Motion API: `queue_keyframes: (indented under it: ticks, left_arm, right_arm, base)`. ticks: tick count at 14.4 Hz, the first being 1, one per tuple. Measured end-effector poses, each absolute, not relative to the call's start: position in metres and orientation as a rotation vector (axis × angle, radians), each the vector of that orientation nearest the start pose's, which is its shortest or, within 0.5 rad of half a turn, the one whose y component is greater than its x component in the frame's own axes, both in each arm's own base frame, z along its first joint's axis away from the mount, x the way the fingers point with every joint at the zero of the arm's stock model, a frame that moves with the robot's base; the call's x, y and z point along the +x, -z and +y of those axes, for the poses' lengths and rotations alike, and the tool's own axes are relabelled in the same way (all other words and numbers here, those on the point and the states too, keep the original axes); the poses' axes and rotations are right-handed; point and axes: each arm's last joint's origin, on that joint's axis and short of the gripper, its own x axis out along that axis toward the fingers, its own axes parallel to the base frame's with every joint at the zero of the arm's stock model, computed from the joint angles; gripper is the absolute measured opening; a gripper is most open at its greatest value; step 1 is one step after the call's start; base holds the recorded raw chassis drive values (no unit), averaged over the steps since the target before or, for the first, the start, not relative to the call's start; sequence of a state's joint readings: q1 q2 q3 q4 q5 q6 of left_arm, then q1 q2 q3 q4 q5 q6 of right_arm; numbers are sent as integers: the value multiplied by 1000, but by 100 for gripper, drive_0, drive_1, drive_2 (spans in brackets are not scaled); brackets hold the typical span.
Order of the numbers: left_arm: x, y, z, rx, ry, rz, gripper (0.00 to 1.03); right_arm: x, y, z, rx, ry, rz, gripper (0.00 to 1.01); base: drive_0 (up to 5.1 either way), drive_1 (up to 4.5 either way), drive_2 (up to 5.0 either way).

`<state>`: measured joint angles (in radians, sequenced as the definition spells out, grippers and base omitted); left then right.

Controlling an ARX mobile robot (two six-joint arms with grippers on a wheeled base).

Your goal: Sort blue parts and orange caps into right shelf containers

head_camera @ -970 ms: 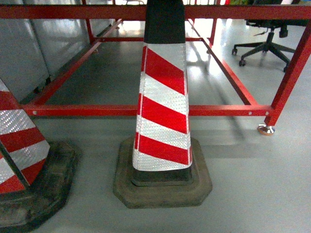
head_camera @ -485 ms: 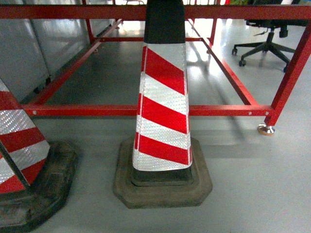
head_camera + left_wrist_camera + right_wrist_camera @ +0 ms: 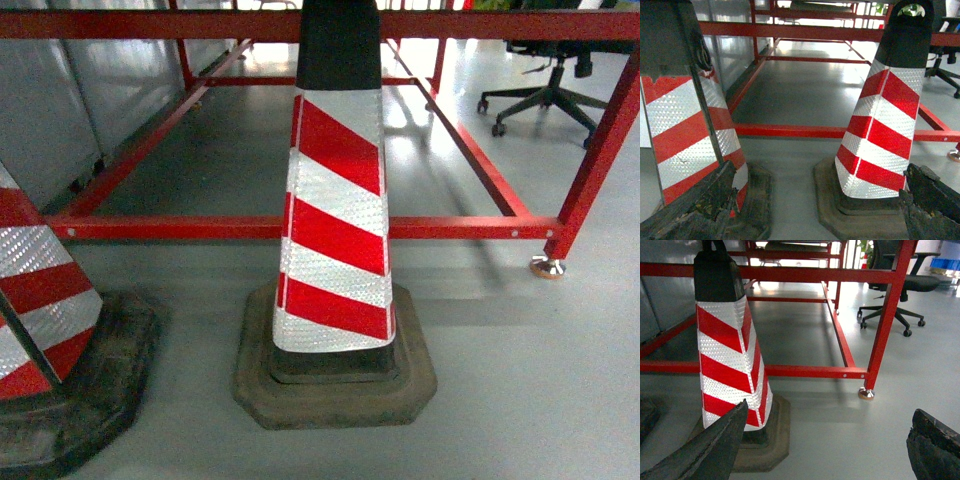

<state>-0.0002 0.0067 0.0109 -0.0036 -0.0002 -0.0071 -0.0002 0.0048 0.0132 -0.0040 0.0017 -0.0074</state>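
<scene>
Both grippers (image 3: 815,210) (image 3: 825,450) gape wide over grey floor (image 3: 520,380), facing striped cones (image 3: 335,230) and red frame (image 3: 450,228).

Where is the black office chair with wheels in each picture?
Head view: the office chair is at the top right, behind the red frame.
Left wrist view: only a sliver of it shows at the right edge.
Right wrist view: it is at the upper right, behind the red frame's upright post.
Shared landmark: the striped cone nearest the frame's front rail appears in all three.
</scene>
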Motion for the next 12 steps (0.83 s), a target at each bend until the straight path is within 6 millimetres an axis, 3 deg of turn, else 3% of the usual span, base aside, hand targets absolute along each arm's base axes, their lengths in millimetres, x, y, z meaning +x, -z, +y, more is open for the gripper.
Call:
queue_keyframes:
  ticks: [12]
  left_arm:
    - [97,-166,0,-3,-2,0,98]
  right_arm:
    - [97,-167,0,-7,1,-2,98]
  base:
    - [0,0,0]
